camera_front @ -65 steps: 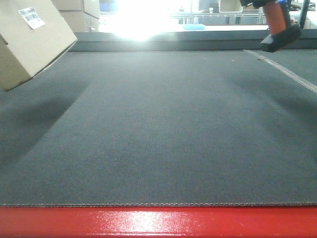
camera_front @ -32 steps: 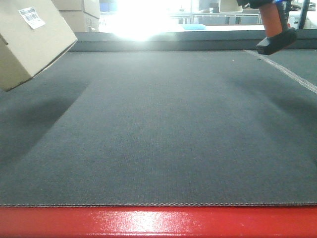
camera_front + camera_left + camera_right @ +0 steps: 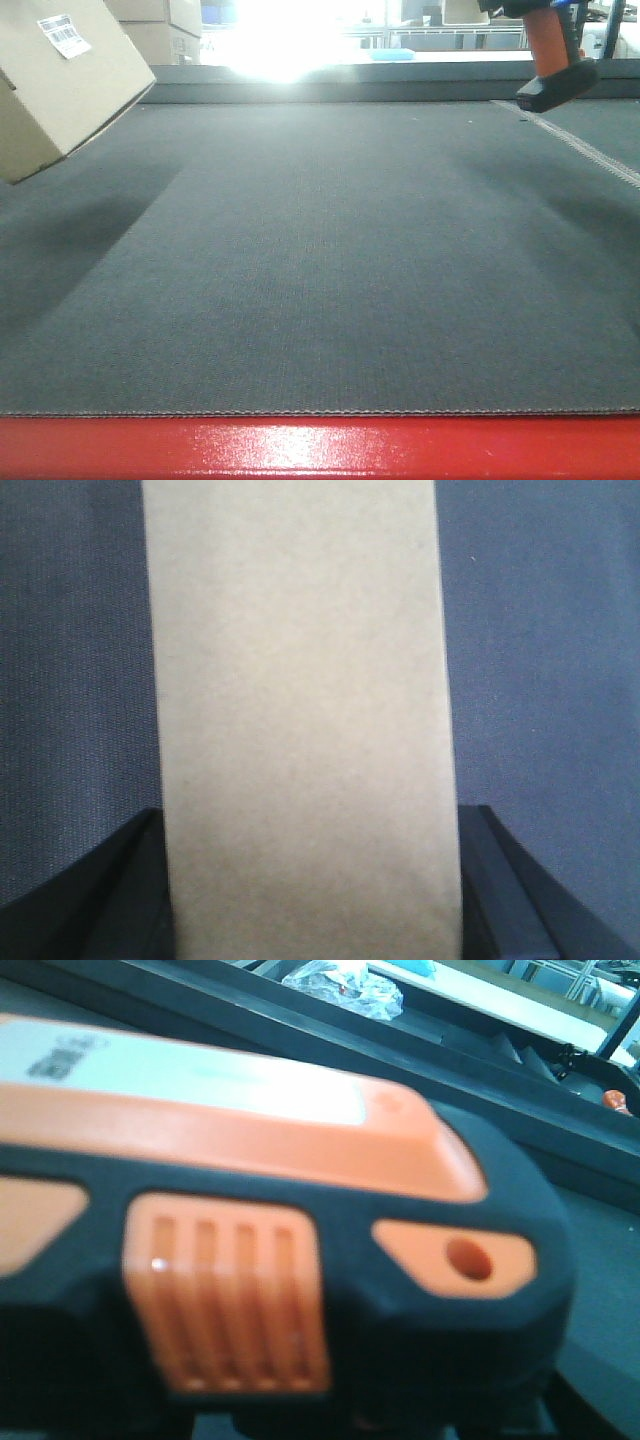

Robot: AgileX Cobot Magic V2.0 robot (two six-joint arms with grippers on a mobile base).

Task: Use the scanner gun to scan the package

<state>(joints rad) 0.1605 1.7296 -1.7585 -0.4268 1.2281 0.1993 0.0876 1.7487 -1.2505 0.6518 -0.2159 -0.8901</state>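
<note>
The package (image 3: 70, 90), a tan cardboard box, hangs tilted above the mat at the far left, with its white barcode label (image 3: 62, 35) facing up and to the front. In the left wrist view the package (image 3: 300, 700) fills the middle, and my left gripper (image 3: 305, 900) is shut on it with a black finger (image 3: 110, 890) on each side. The scanner gun (image 3: 553, 50) hangs at the top right, orange shaft upright and black foot (image 3: 558, 88) lowest. Its orange-and-black head (image 3: 250, 1260) fills the right wrist view and hides my right gripper's fingers.
A dark grey mat (image 3: 320, 260) covers the table, with a red front edge (image 3: 320, 450) and a raised rim (image 3: 330, 85) at the back. Other cardboard boxes (image 3: 160, 30) stand behind the left rim. A pale seam (image 3: 590, 150) crosses the mat at right. Glare washes out the back.
The scanner gun has shifted a little to the left over the last second. The package has stayed where it was.
</note>
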